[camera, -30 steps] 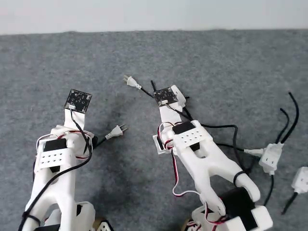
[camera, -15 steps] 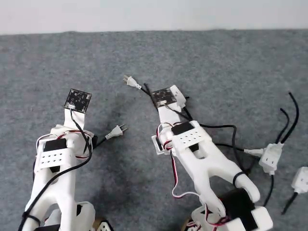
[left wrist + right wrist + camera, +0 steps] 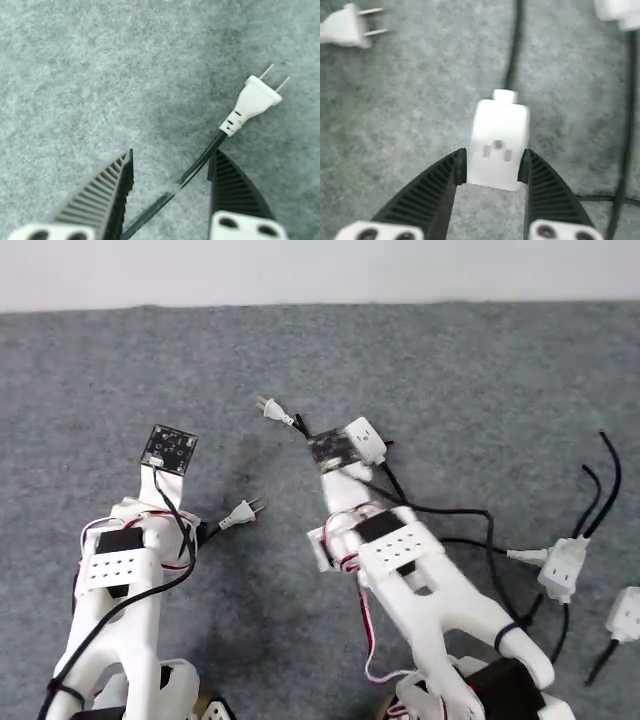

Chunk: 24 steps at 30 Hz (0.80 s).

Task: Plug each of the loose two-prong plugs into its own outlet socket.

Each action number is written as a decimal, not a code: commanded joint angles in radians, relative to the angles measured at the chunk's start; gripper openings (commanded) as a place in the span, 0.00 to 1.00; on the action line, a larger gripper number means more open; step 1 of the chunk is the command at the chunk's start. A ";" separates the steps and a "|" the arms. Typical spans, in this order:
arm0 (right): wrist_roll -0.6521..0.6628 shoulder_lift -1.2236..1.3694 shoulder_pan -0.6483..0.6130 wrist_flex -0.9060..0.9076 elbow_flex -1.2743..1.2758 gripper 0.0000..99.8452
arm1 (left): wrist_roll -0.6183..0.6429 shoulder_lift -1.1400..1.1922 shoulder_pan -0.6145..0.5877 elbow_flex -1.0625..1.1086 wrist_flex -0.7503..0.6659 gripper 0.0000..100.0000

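Two wrist views add the jaws: right gripper (image 3: 492, 162) clamps an outlet socket (image 3: 499, 135); left gripper (image 3: 170, 161) spread astride a plug (image 3: 254, 100)'s cord (image 3: 200, 160). Both arms extended forward, wrists pitched down.

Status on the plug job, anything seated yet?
Done: nothing I can confirm. The far plug and near plug lie loose on the carpet. In hand: the right gripper clamps an outlet socket; the left gripper hangs open astride the near plug's cable. Left: both insertions.

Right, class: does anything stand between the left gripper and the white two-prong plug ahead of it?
Nothing visible does. The left gripper is open over grey carpet, with the two-prong plug trailing its black cable back between the fingers.
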 commanded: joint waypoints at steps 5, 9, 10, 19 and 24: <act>0.011 -0.045 -0.041 -0.047 0.014 0.18 | 0.005 -0.017 0.009 -0.007 -0.032 0.23; 0.011 -0.044 -0.039 -0.048 0.015 0.18 | 0.005 -0.017 0.009 -0.007 -0.032 0.23; 0.011 -0.044 -0.038 -0.048 0.017 0.18 | 0.005 -0.017 0.008 -0.007 -0.032 0.23; 0.054 -0.042 0.035 -0.062 0.046 0.18 | 0.005 -0.017 0.006 -0.005 -0.032 0.23; 0.060 -0.042 0.035 -0.070 0.057 0.18 | 0.005 -0.017 0.006 -0.005 -0.032 0.23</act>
